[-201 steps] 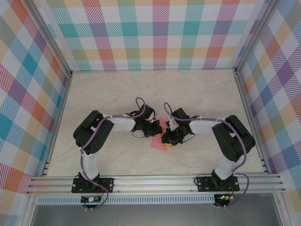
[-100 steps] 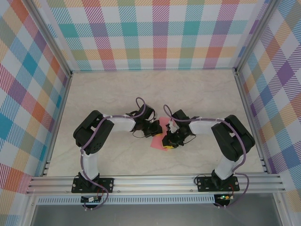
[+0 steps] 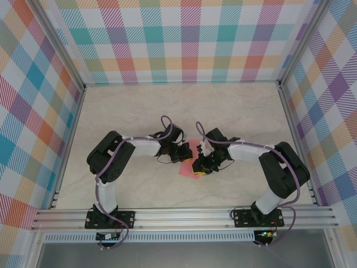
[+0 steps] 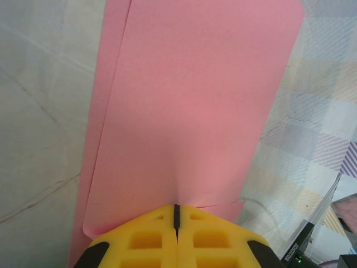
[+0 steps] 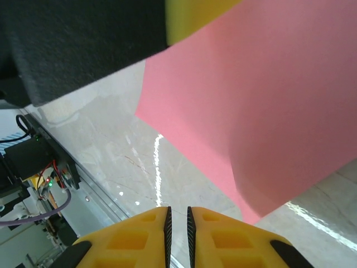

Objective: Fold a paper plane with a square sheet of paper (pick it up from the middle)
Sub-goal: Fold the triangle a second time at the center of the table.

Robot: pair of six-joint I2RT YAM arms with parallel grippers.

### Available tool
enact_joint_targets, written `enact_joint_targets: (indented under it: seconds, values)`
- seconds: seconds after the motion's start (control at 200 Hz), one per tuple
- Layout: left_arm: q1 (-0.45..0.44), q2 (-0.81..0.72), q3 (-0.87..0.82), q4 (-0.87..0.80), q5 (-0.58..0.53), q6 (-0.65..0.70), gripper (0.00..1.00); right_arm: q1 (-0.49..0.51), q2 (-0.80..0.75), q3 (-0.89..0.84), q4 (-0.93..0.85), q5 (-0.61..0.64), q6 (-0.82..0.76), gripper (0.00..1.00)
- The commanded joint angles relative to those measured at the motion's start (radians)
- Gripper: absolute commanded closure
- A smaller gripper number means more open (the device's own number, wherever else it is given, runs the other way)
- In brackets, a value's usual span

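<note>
Pink paper, the square sheet of paper, is folded over and held up near the middle of the table. The left gripper is pinched tight on its edge. The right gripper is almost shut with nothing in it, just beside the sheet. To fold well, I think the left should hold firm while the right presses slowly along the crease.

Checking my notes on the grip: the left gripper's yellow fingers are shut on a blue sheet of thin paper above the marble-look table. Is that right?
Not quite: the thin paper sheet is salmon-pink, not blue, as the left wrist view shows. The rest stands: the left gripper has its yellow fingers shut on the sheet's edge, above the marble-look table.
</note>
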Motion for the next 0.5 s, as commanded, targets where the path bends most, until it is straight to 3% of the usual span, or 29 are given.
enact_joint_targets:
  seconds: [0.0,0.255,0.495]
  values:
    - [-0.009,0.031,-0.040,-0.098,-0.055,0.015,0.96,0.009,0.045,-0.001,-0.007,-0.029,-0.017,0.82]
    - [-0.009,0.035,-0.037,-0.101,-0.052,0.019,0.96,0.009,0.119,-0.056,-0.013,0.060,-0.030,0.83]
    - [-0.009,0.036,-0.032,-0.103,-0.056,0.018,0.96,0.009,0.025,-0.069,-0.022,0.053,-0.004,0.83]
